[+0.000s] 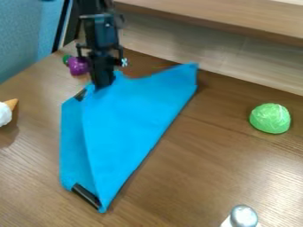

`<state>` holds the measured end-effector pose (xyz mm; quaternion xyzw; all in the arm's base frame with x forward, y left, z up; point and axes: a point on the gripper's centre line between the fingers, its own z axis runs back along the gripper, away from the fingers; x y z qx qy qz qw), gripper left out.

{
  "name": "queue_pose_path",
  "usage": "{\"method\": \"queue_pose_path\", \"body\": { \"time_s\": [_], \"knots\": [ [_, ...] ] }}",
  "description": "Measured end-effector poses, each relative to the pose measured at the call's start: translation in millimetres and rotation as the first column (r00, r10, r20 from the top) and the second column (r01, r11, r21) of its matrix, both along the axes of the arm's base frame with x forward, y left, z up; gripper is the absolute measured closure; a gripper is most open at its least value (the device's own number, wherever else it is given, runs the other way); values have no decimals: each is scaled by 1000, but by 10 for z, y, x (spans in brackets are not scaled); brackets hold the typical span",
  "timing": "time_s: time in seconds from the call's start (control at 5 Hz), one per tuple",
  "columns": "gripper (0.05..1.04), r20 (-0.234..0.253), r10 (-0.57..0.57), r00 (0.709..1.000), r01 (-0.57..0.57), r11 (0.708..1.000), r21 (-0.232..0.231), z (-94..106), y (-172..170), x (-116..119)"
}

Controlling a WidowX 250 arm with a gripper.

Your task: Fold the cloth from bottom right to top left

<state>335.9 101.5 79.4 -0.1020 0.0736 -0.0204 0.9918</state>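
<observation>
Since the fold looks nearly made, the left layer of the blue cloth (pixel 73 146), on the table (pixel 219 177) left of the middle, is best kept undisturbed, and the dark strip (pixel 86 195) at its lower end flat. Over the cloth's upper left, the gripper (pixel 102 84) hangs down against the fabric; it is clamped on it. Any held corner wants lowering flat before release, then a straight lift so nothing drags. Farther right, the long slanting edge should settle without tugging, lest the upper right corner pucker.
</observation>
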Motion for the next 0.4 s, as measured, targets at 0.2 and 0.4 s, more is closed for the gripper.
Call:
{"method": "queue_pose_path", "body": {
  "time_s": [0.2,0.4],
  "knots": [
    [844,-52,-22,998,24,999,43,-167,-24,12],
    [596,-54,-31,998,34,998,52,-200,-62,29]
  ]
}}
